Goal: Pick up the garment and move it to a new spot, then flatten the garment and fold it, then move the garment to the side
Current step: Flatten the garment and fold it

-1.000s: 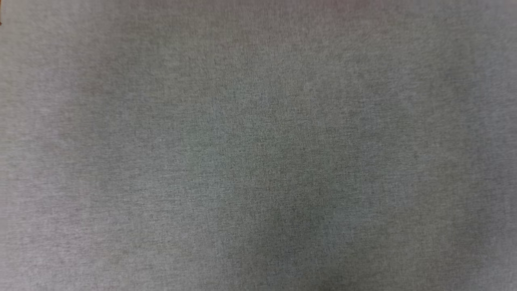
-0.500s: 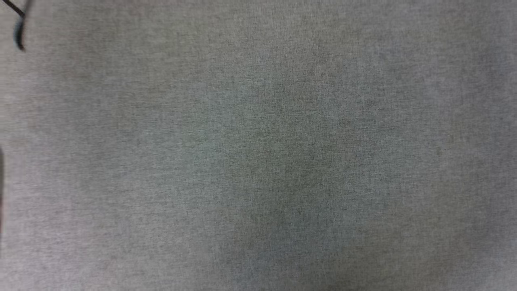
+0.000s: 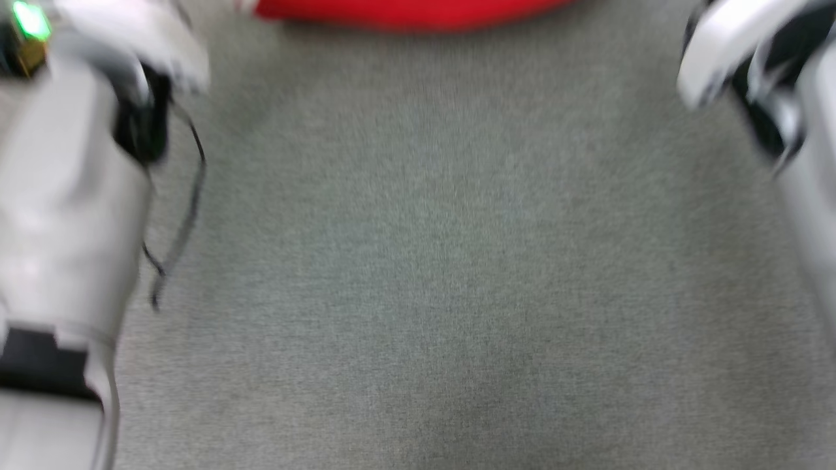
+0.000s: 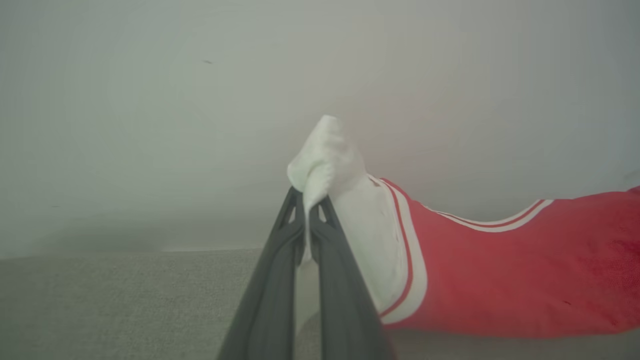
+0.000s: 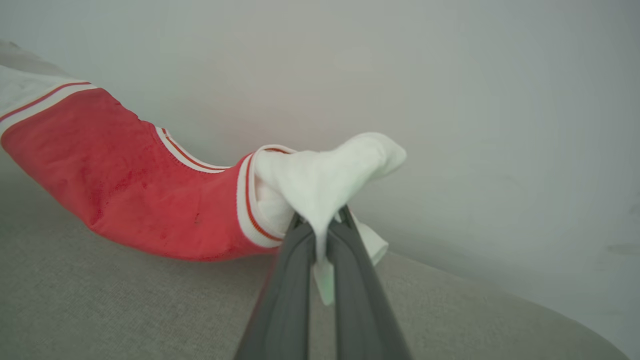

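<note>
The garment (image 3: 411, 13) shows as a red strip at the top edge of the blurred head view, hanging between my two arms. In the left wrist view my left gripper (image 4: 306, 200) is shut on a bunched white sleeve, and the garment's red body (image 4: 500, 270) with stripe trim stretches off to the right, above the grey surface. My right gripper (image 5: 320, 220) is likewise shut on the other white sleeve, from which the garment's red body (image 5: 150, 190) sags away to the left. The printed side is hidden.
Grey woven surface (image 3: 431, 261) spreads below the garment. My pale left forearm (image 3: 65, 196) with a loose black cable (image 3: 183, 215) stands at the left edge and my right forearm (image 3: 810, 163) at the right. A plain pale wall (image 4: 200, 100) lies behind.
The head view has shifted. It held only grey surface before; both forearms and the garment's red edge now show at the sides and top, blurred by motion.
</note>
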